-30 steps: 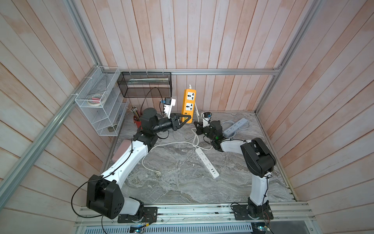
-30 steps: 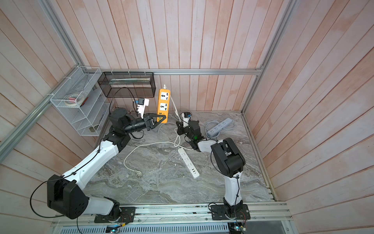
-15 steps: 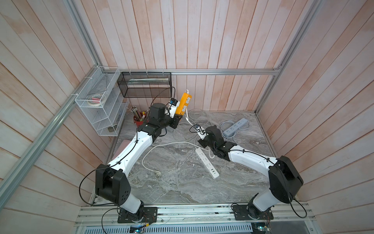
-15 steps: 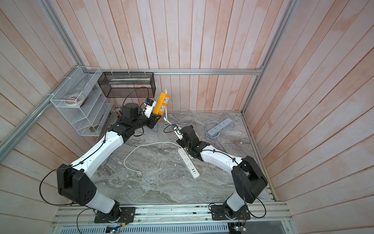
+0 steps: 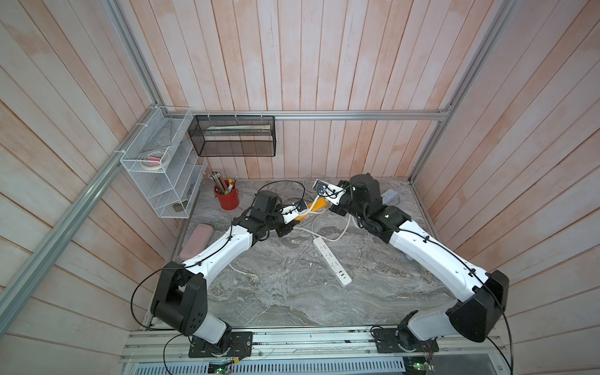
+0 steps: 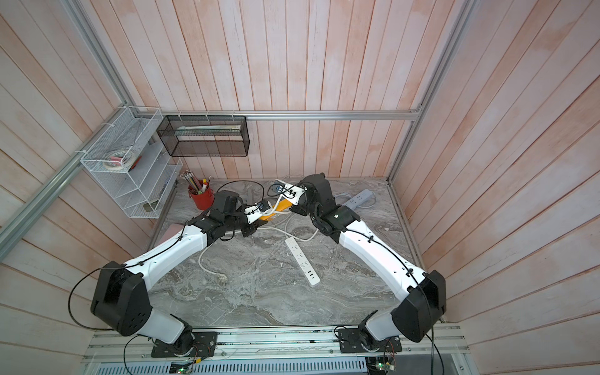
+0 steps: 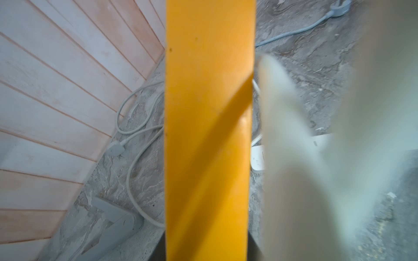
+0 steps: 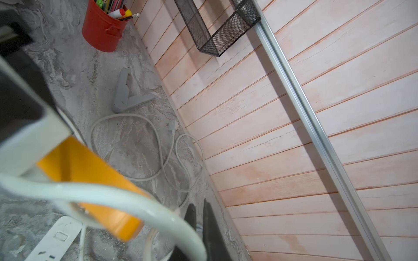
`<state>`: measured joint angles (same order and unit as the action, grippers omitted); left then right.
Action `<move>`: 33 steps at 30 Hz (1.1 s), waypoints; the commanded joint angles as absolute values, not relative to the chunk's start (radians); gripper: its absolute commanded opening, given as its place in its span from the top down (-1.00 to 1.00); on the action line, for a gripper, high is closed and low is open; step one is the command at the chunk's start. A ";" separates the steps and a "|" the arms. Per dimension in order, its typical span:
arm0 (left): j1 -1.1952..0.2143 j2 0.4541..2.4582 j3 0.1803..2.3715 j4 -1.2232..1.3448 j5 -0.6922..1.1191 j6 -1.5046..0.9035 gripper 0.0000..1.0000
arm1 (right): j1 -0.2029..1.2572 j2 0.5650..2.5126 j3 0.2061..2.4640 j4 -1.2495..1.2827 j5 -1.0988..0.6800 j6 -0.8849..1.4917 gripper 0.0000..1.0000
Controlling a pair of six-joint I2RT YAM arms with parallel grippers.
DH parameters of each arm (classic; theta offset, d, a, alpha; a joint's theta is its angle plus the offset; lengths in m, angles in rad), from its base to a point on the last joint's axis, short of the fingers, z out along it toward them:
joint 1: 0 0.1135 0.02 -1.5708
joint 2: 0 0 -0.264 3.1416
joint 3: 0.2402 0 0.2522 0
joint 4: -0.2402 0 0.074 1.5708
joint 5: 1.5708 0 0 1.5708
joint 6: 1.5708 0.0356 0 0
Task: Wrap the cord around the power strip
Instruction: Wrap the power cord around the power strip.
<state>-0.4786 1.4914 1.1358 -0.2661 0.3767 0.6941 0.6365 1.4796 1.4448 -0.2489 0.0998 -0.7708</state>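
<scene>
The orange bar-shaped power strip (image 5: 317,204) is at the far middle of the grey marble tabletop (image 5: 292,302), slanting between the two wrists. The left gripper (image 5: 296,222) pinches its near-left end. In the left wrist view the orange body (image 7: 208,135) runs straight out from between the dark fingers, its long edges sharp against the wall boards and the table.

The right gripper (image 8: 200,217) has its black fingers (image 8: 211,228) pressed together, with only a sliver between them. The thick white cord (image 8: 117,196) arcs past the strip's free end and meets the base of those fingers. Whether it is caught there I cannot tell.

Room is tight at the far edge. Loose cord loops lie against the wall, a grey V-shaped piece (image 8: 126,99) sits left of them, and a red metal cup of pencils (image 5: 227,199) stands further left. A grey power strip (image 5: 389,194) lies at the far right corner.

A white power strip (image 5: 331,261) lies diagonally at mid-table, just near of the grippers, and its plug (image 5: 251,276) lies near left. A pink case (image 5: 196,240) hugs the left edge. The marble nearest the aluminium rail is bare in both top views.
</scene>
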 commanded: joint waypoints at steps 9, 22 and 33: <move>-0.635 1.260 1.030 -0.016 0.558 0.640 1.00 | 0.398 1.748 1.652 -0.296 -0.509 -0.572 0.93; -0.558 1.288 1.095 0.229 0.589 0.288 1.00 | 0.372 1.759 1.122 0.544 -0.599 -0.022 -0.05; -0.537 1.383 1.230 0.153 0.491 0.145 1.00 | 0.352 1.668 1.038 0.710 -0.406 0.181 -0.77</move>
